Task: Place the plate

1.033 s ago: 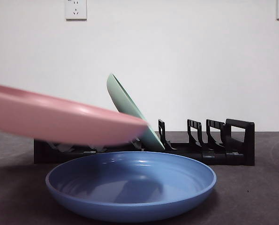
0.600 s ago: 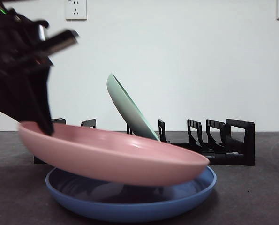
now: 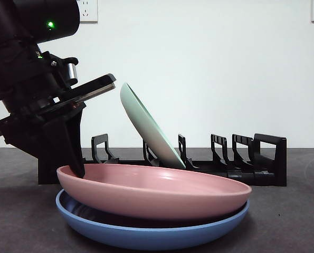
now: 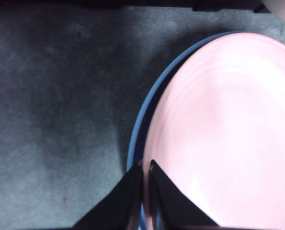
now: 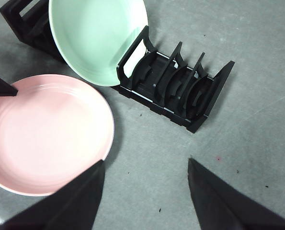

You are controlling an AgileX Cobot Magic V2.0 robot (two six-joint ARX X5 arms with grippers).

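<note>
1. Now lowered from a tilted, airborne pose half a second back: pink plate [image 3: 154, 192] rests tilted on the blue plate [image 3: 146, 234], left side still held above the blue rim.
2. Still pinched at its rim by the left gripper [image 4: 144, 167], jaws closed tight on the pink plate's edge, seen in the left wrist view with the blue rim showing just beside.
3. Looms big and dark at the pink plate's left edge in the front view, having come down from the upper corner since the earlier picture.
4. Hovers high and apart: right gripper [image 5: 144, 179], jaws half open, holding nothing, looking down on the scene.
5. Unmoved throughout: green plate [image 3: 149, 126] leaning in the black rack [image 3: 241, 163] behind, on the grey desk [image 5: 238, 72].
6. Means, by judgement, that the placing is nearly complete; remains only to open the left jaws and lift clear without dragging the pink plate off its seat.
7. Risks a slide of pink on blue if pulled sideways on release.
</note>
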